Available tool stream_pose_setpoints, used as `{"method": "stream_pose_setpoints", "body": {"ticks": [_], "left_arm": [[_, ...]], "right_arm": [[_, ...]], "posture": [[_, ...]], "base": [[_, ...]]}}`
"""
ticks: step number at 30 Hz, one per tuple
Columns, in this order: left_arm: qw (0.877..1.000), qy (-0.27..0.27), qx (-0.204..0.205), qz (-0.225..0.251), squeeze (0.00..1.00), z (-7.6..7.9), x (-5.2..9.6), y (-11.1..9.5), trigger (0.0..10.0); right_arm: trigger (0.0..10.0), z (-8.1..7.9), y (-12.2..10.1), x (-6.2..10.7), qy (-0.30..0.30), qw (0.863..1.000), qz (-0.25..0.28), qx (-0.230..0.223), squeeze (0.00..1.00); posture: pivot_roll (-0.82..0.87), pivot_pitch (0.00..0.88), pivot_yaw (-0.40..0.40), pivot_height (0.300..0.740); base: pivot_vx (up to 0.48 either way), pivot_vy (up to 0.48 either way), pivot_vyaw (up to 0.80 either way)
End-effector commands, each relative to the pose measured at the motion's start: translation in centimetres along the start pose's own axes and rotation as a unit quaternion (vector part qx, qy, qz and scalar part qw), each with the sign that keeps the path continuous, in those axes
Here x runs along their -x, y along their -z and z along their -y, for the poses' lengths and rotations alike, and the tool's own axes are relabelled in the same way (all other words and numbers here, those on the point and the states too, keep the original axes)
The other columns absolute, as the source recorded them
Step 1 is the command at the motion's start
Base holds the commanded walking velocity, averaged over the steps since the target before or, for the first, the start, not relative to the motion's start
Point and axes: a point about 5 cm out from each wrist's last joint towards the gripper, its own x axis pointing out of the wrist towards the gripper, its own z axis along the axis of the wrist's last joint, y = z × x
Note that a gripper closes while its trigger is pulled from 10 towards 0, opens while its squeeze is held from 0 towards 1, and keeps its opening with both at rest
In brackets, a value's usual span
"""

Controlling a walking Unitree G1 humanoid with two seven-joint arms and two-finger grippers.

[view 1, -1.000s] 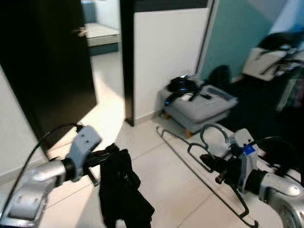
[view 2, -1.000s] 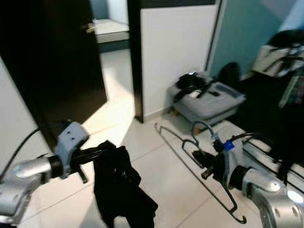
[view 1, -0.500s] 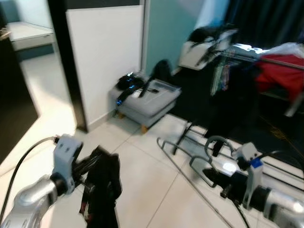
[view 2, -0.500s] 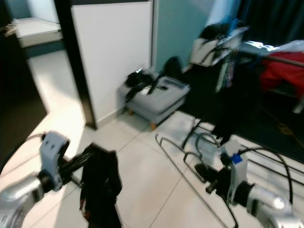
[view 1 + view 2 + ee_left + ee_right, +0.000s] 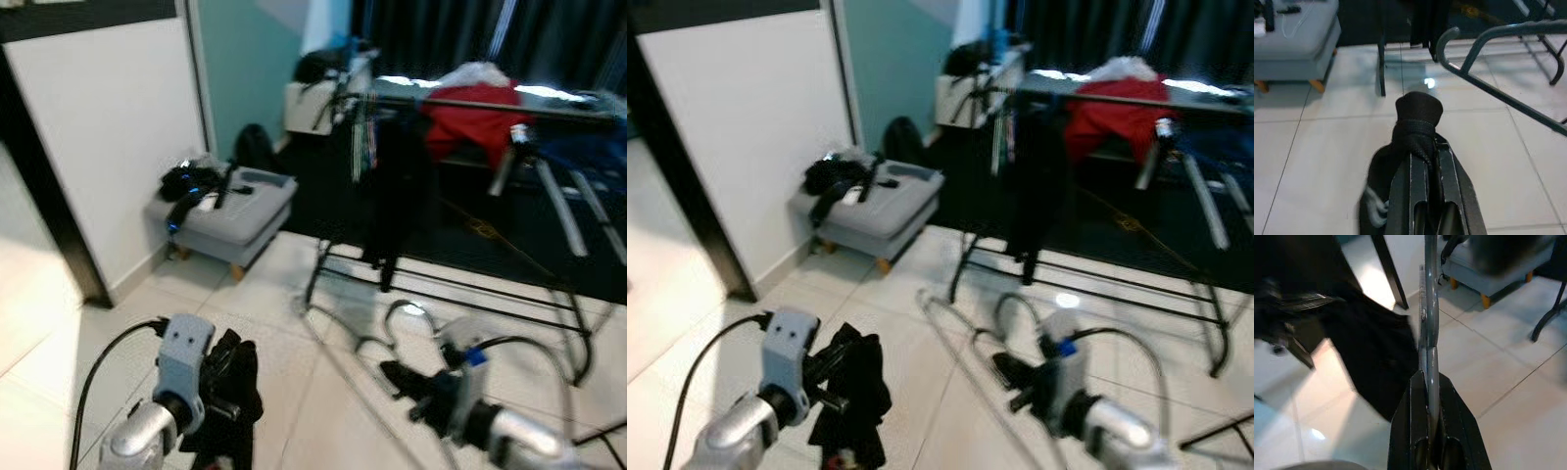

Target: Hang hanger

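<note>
Left hand [image 5: 1426, 161] held forward, fingers pinched together, right hand [image 5: 1428, 382] raised forward, fingers clamped closed

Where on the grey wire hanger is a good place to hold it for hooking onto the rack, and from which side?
The hanger is best held low on its neck, as the right end effector does now, from below the hook, pads clamped across the thin wire. That leaves the curved hook free and pointed toward the clothes rack rail.
</note>
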Motion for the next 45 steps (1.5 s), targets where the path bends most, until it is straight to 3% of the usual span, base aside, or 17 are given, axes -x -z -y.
{"method": "stream_pose_setpoints", "body": {"ticks": [1,7,8,9,10,14,15,18,20,24,25,30,35,40,42,44,45], "left_arm": [[1.0,-0.002,-0.015,0.005,0.0,0.3,-0.1,0.0,10.0],[0.998,0.055,-0.04,0.011,0.0,-0.2,-2.2,-0.8,10.0],[0.994,0.06,-0.088,0.024,0.0,-0.7,-2.7,-1.6,10.0],[0.994,0.06,-0.088,0.024,0.0,-0.7,-2.7,-1.6,10.0],[0.987,0.065,-0.137,0.046,0.0,-1.6,-3.2,-3.2,10.0],[0.982,0.062,-0.163,0.073,0.0,-2.5,-3.5,-5.1,10.0],[0.967,0.046,-0.221,0.115,0.0,-4.4,-3.8,-8.6,10.0],[0.957,0.036,-0.254,0.133,0.0,-5.3,-3.8,-10.3,10.0],[0.939,0.016,-0.304,0.158,0.0,-6.9,-3.6,-13.3,10.0],[0.925,-0.006,-0.342,0.163,0.0,-8.5,-3.8,-15.5,10.0],[0.919,-0.022,-0.361,0.156,0.0,-9.7,-4.1,-16.2,10.0],[0.923,-0.005,-0.357,0.144,0.0,-9.6,-4.0,-15.1,10.0],[0.928,0.05,-0.351,0.116,0.0,-9.7,-3.2,-13.5,10.0],[0.906,0.084,-0.389,0.141,0.0,-9.8,-2.2,-14.5,10.0],[0.906,0.084,-0.389,0.141,0.0,-9.8,-2.2,-14.5,10.0],[0.886,0.116,-0.418,0.163,0.0,-9.1,-1.9,-15.5,10.0],[0.886,0.116,-0.418,0.163,0.0,-9.1,-1.9,-15.5,10.0]], "right_arm": [[10.0,0.4,-0.6,0.0,0.013,1.0,0.013,0.014,0.0],[10.0,0.4,-0.9,-0.9,-0.021,0.999,0.02,0.024,0.0],[10.0,0.2,-1.0,-0.9,-0.038,0.999,0.019,0.026,0.0],[10.0,0.2,-1.0,-0.9,-0.038,0.999,0.019,0.026,0.0],[10.0,-0.2,-1.1,-0.8,-0.065,0.997,0.016,0.03,0.0],[10.0,-0.4,-1.3,-0.7,-0.078,0.996,0.014,0.044,0.0],[10.0,-0.5,-2.0,-0.5,-0.092,0.994,0.019,0.063,0.0],[10.0,-0.5,-2.5,-0.3,-0.1,0.992,0.023,0.07,0.0],[10.0,-0.2,-3.6,0.0,-0.097,0.991,0.036,0.086,0.0],[10.0,0.3,-4.9,-0.1,-0.087,0.989,0.052,0.111,0.0],[10.0,0.2,-6.4,-0.5,-0.09,0.985,0.083,0.119,0.0],[10.0,-0.9,-7.0,-0.4,-0.127,0.98,0.094,0.125,0.0],[10.0,-1.9,-7.3,0.9,-0.193,0.97,0.071,0.129,0.0],[10.0,-1.4,-8.3,3.0,-0.232,0.961,0.053,0.14,0.0],[10.0,-1.4,-8.3,3.0,-0.232,0.961,0.053,0.14,0.0],[10.0,-0.5,-9.3,3.7,-0.213,0.963,0.059,0.153,0.0],[10.0,-0.5,-9.3,3.7,-0.213,0.963,0.059,0.153,0.0]], "posture": [[-0.07,0.0,0.029,0.74],[-0.09,0.0,0.038,0.74],[-0.09,0.0,0.025,0.74],[-0.09,0.0,0.025,0.74],[-0.08,0.0,0.018,0.74],[-0.08,0.0,0.018,0.74],[-0.08,0.0,0.021,0.74],[-0.08,0.0,0.021,0.74],[-0.09,0.0,0.033,0.74],[-0.1,0.0,0.044,0.74],[-0.11,0.0,0.052,0.74],[-0.11,0.0,0.052,0.74],[-0.1,0.0,0.045,0.74],[-0.1,0.0,0.043,0.74],[-0.1,0.0,0.043,0.74],[-0.08,0.0,0.035,0.74],[-0.08,0.0,0.035,0.74]], "base": [[0.0,0.0,-0.8],[0.0,0.0,-0.8],[0.0,0.0,-0.8],[0.0,0.0,-0.8],[0.0,0.0,-0.8],[0.0,0.0,-0.4],[0.0,0.0,0.0],[0.0,0.0,0.0],[0.0,0.0,0.0],[0.0,0.0,0.0],[0.0,0.0,0.63],[0.0,0.0,0.73],[0.0,0.0,0.8],[0.0,0.0,0.8],[0.0,0.0,0.8],[0.0,0.0,0.74],[0.0,0.0,0.68]]}}
